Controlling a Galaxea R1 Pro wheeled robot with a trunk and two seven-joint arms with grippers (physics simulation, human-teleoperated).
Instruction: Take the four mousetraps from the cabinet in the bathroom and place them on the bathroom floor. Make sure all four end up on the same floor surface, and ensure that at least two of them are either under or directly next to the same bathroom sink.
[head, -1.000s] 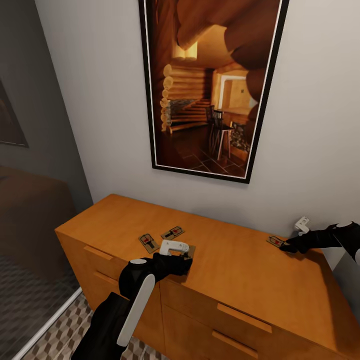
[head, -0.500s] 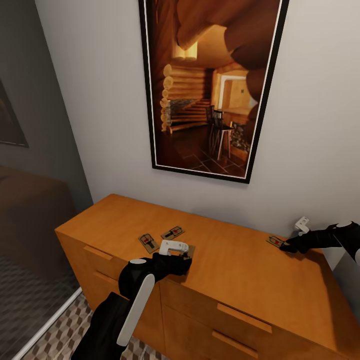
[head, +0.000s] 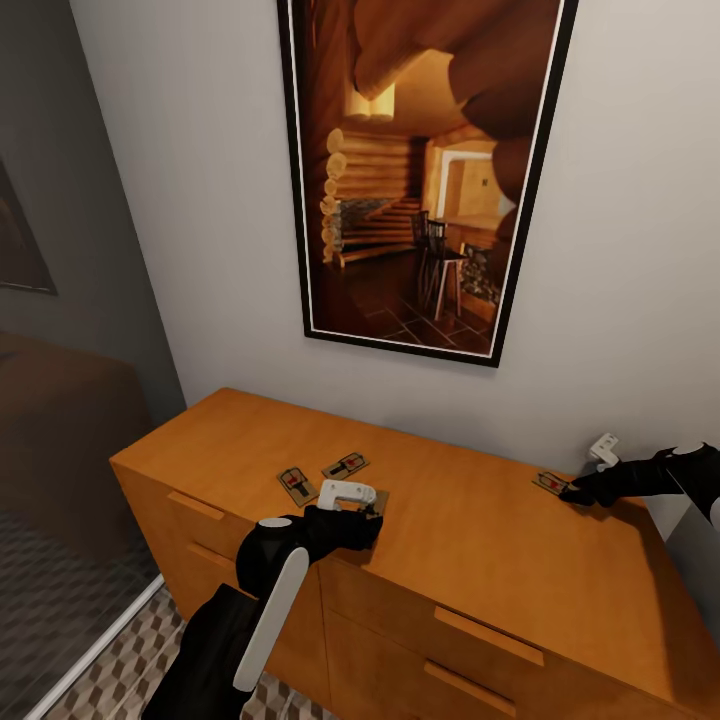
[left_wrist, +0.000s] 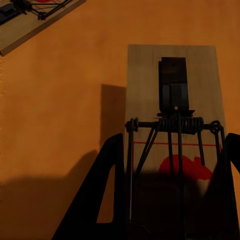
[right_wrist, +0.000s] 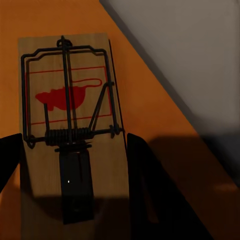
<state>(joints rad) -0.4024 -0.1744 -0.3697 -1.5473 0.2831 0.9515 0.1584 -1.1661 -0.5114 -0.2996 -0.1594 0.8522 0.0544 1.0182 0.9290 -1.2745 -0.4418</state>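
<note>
The orange-brown cabinet (head: 480, 545) stands against the wall with several mousetraps lying on its top. Two of them lie free at the left, one (head: 297, 485) beside the other (head: 345, 465). My left gripper (head: 372, 512) reaches over a third mousetrap (left_wrist: 172, 100); its fingers (left_wrist: 107, 200) sit tight against the board's two long edges. At the cabinet's right end my right gripper (head: 572, 492) holds another mousetrap (right_wrist: 67, 105) the same way, one finger (right_wrist: 145, 190) against each side. The right trap lies flat on the wood; the left one is raised off it. A strip of cube-patterned bathroom floor (head: 120, 670) shows at lower left.
A tall framed picture (head: 420, 170) hangs on the wall above the cabinet. A small white fitting (head: 603, 447) sticks out of my right gripper. The cabinet's drawer fronts with bar handles (head: 488, 635) face me. A dark room opens at the left.
</note>
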